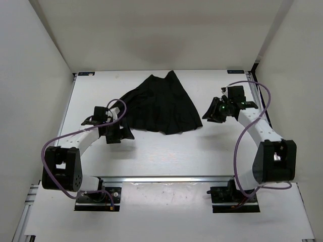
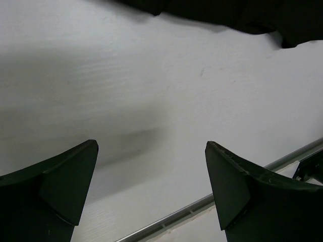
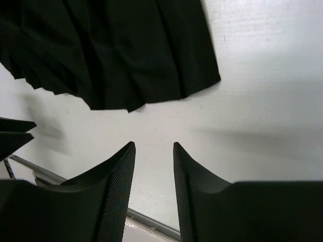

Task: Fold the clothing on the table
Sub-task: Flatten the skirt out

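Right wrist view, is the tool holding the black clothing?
No, the right tool is empty over the table, the clothing lying beyond it.

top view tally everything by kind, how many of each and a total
clothing: 1
table: 1
robot arms: 2, left arm and right arm
total: 4

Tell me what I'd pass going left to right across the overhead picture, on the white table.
left gripper, jaws wide apart and empty → black pleated clothing, lying rumpled → right gripper, jaws partly open and also empty.
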{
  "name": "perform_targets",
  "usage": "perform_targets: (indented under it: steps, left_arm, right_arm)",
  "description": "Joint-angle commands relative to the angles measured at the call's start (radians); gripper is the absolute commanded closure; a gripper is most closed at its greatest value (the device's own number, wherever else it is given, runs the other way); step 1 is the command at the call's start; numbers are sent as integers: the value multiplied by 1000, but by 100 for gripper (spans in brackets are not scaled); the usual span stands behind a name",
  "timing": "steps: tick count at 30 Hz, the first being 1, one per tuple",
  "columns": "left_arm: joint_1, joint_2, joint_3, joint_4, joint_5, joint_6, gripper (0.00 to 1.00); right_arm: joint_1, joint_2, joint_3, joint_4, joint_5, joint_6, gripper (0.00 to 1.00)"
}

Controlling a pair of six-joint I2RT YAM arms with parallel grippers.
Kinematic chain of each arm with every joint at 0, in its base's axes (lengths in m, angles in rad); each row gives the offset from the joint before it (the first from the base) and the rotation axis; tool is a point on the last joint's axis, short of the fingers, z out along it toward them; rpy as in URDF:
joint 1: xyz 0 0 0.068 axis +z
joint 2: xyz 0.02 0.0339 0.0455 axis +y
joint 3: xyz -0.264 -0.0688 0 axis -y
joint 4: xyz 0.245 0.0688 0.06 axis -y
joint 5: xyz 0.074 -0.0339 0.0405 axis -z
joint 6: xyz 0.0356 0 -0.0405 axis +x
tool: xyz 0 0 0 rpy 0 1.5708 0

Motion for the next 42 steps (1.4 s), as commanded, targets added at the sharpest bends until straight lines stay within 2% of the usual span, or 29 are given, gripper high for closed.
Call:
perform_targets:
  steps: [1,7,11,13,17,19,23,25,26,28,29,31,32,34,35,36,37,42]
  left_arm:
    - [-5,5,73,17,5,30,1]
    - [52,138,251,152,60,-23,2]
    - [53,304,447,209,-8,-11,1]
    - [35,381,566,178,-74,49,1]
    - [-28,508,688,125,-231,164,2]
    - [-61,570,737,103,-357,208,1]
    - [-109,640,750,98,-449,293,1]
    - [-126,657,769,86,-428,349,2]
    - [-125,662,772,80,-427,369,5]
    - [-111,660,789,86,-337,362,23]
    - [-91,663,800,86,-293,342,36]
    - [-79,671,814,92,-286,314,44]
    - [-74,677,821,83,-295,313,61]
    - [-62,689,826,82,-309,314,76]
    - [-63,686,822,91,-322,308,88]
    - [-68,689,809,97,-323,308,92]
    - [-75,695,799,103,-320,310,100]
    - [-114,656,800,33,-331,272,100]
  right_arm:
    - [24,99,109,-54,36,-70,58]
    - [33,326,386,-173,35,-121,57]
    - [65,384,500,-201,1,-125,57]
    - [107,383,503,-199,-5,-131,56]
    - [136,372,484,-219,1,-134,57]
    - [141,349,447,-226,3,-121,58]
    - [121,303,376,-212,-4,-102,58]
    - [109,288,362,-209,1,-90,58]
    - [99,285,355,-204,6,-82,58]
    - [90,277,352,-206,9,-79,59]
    - [86,271,350,-203,10,-84,59]
    - [76,271,342,-193,3,-79,59]
    - [79,280,344,-196,4,-76,59]
    - [82,278,345,-203,1,-75,59]
    - [84,283,350,-193,0,-73,59]
    - [87,288,355,-198,4,-78,59]
    - [87,300,365,-203,6,-78,59]
    - [86,312,416,-216,-2,-81,61]
